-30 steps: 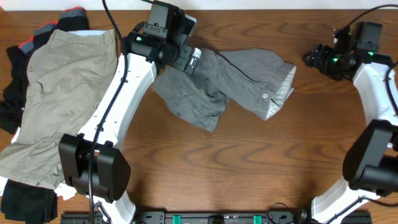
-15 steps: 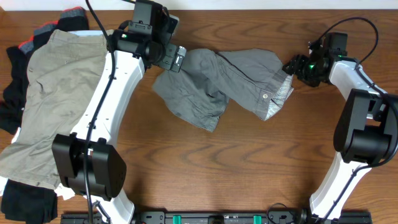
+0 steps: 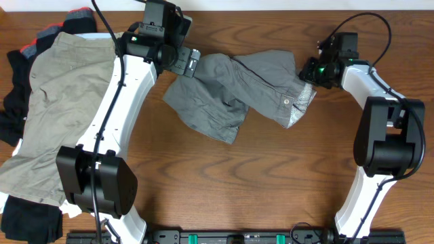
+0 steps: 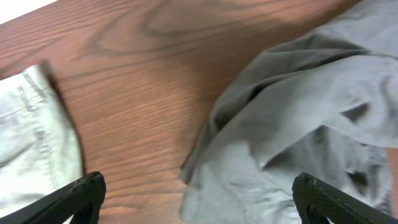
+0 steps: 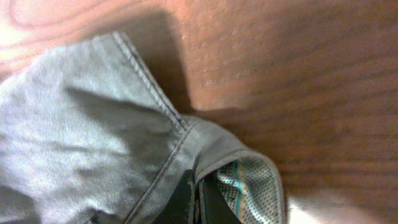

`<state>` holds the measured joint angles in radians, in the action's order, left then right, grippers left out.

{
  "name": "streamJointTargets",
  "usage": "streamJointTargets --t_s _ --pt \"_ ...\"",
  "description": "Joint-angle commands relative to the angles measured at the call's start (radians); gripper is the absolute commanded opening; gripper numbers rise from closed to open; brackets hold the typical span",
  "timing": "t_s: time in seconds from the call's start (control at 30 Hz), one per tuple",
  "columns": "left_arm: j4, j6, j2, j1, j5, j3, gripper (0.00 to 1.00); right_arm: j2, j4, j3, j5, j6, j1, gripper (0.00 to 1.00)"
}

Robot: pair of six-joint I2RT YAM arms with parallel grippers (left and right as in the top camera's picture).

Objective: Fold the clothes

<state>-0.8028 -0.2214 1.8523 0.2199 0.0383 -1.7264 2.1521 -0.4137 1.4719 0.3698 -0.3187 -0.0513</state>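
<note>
Wood-grain table (image 3: 271, 190) all across the overhead view, and the grey shorts (image 3: 230, 91) lie crumpled just up from centre, toward 12 o'clock. One leg trails off to 7 o'clock and the waistband end points to 3 o'clock, with pale lining showing. At that 3 o'clock corner sits the right gripper (image 3: 308, 73). On its wrist camera the jaws are pressed together on the stitched edge, the cloth nipped between the tips beside the mesh lining. Over at the shorts' 10 o'clock edge is the left gripper (image 3: 192, 64), with jaws spread wide and nothing between them, hanging over the fabric's rim. Further out at 9 o'clock, the khaki shorts (image 3: 61, 102) are spread flat. Black and red-banded pieces (image 3: 41, 37) peek out from under them at 11 o'clock.
</note>
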Motion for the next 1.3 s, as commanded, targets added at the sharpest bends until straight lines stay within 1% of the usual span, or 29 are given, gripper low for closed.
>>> streamJointTargets --t_s 0.0,0.1,0.27,0.3,0.5,0.6,0.73,0.97,1.03,1.07,1.13,1.2,1.27 --pt "0.004 0.013 -0.005 -0.027 -0.058 -0.034 0.97 -0.068 -0.039 0.058 0.003 0.055 0.003 0.01" --pt "0.008 0.045 -0.02 -0.055 -0.058 -0.065 0.97 -0.145 -0.098 0.116 0.036 0.082 0.008 0.01" --pt "0.004 0.047 -0.059 -0.099 -0.058 -0.117 0.97 -0.297 -0.164 0.195 0.082 0.103 0.037 0.01" --pt "0.005 0.047 -0.074 -0.106 -0.058 -0.125 0.97 -0.343 -0.175 0.209 0.087 0.108 0.057 0.01" --pt "0.007 0.045 -0.144 -0.124 -0.058 -0.128 0.97 -0.47 -0.204 0.216 0.087 0.119 0.172 0.01" --pt "0.003 0.043 -0.181 -0.14 -0.058 -0.128 0.97 -0.482 -0.232 0.216 0.087 0.13 0.255 0.01" --pt "0.002 0.043 -0.219 -0.181 -0.058 -0.128 0.97 -0.455 -0.261 0.216 0.074 0.134 0.381 0.01" --pt "-0.008 0.089 -0.254 -0.322 -0.052 -0.128 0.97 -0.394 -0.281 0.215 0.045 0.136 0.577 0.02" --pt "-0.022 0.089 -0.253 -0.349 -0.029 -0.128 0.97 -0.378 -0.285 0.215 0.032 0.157 0.612 0.22" --pt "-0.031 0.089 -0.253 -0.356 -0.013 -0.128 0.97 -0.374 -0.288 0.215 0.019 0.158 0.618 0.36" --pt "-0.038 0.089 -0.253 -0.358 0.008 -0.128 0.97 -0.374 -0.29 0.215 0.011 0.159 0.617 0.49" --pt "-0.038 0.089 -0.253 -0.356 0.034 -0.128 0.97 -0.383 -0.292 0.218 0.012 0.158 0.595 0.53" --pt "-0.054 0.089 -0.253 -0.346 0.066 -0.128 0.97 -0.402 -0.315 0.221 0.011 0.147 0.548 0.54"
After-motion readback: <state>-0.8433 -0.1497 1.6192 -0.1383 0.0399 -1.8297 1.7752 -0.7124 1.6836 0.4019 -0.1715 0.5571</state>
